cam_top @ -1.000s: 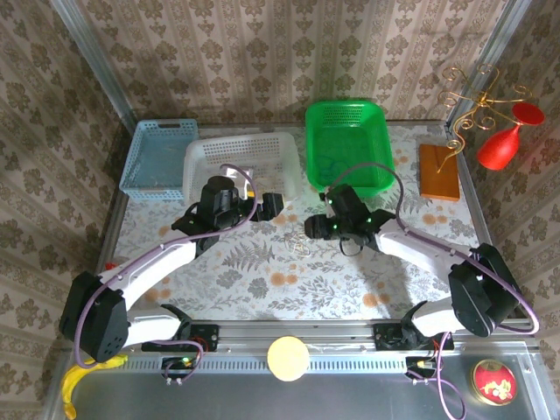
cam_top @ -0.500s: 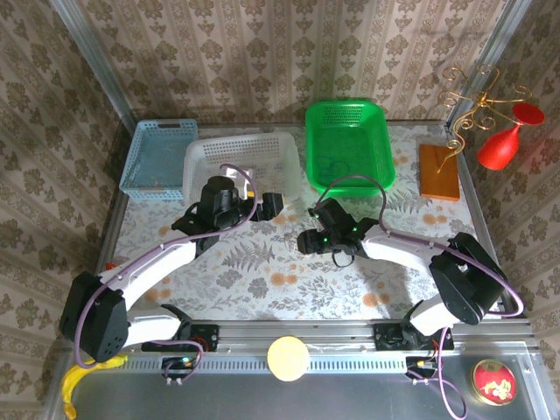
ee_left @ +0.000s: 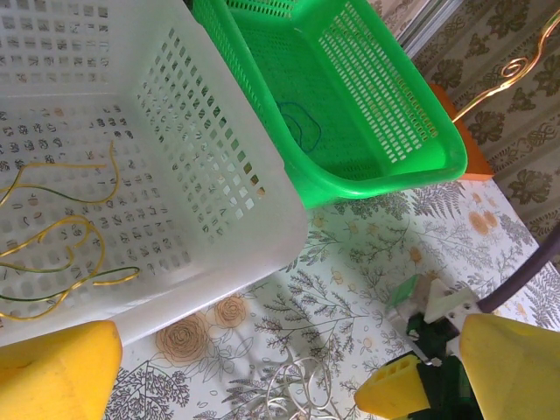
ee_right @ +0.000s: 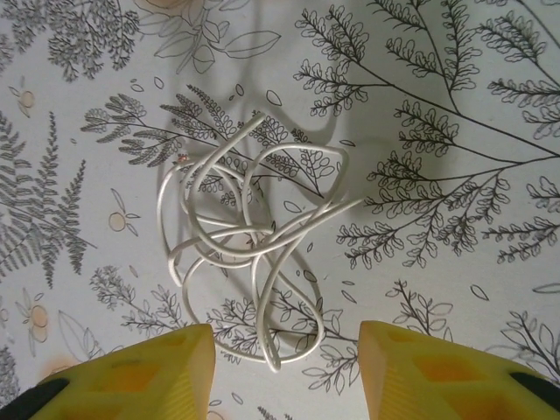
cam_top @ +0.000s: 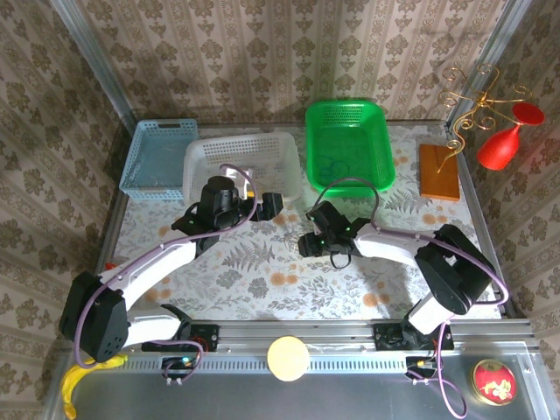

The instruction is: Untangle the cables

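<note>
The cables (ee_right: 249,232) lay clumped on the counter (ee_right: 490,332), straight under the right gripper (ee_right: 284,367), whose jaws stood apart astride the nearest loop without touching it. The left gripper (cam_top: 273,205), wide, hung farther off beside the white basket (ee_left: 219,175).

Pale cables (ee_right: 254,234), tangled loose clump

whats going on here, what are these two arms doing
The right tool hovers with open jaws over a small white tangle of thin looped cable lying on the floral tablecloth. One loop sits between its fingers, but nothing is gripped yet. The left tool is wide open beside the white perforated plastic basket, which holds thin yellow-green wires.
</note>
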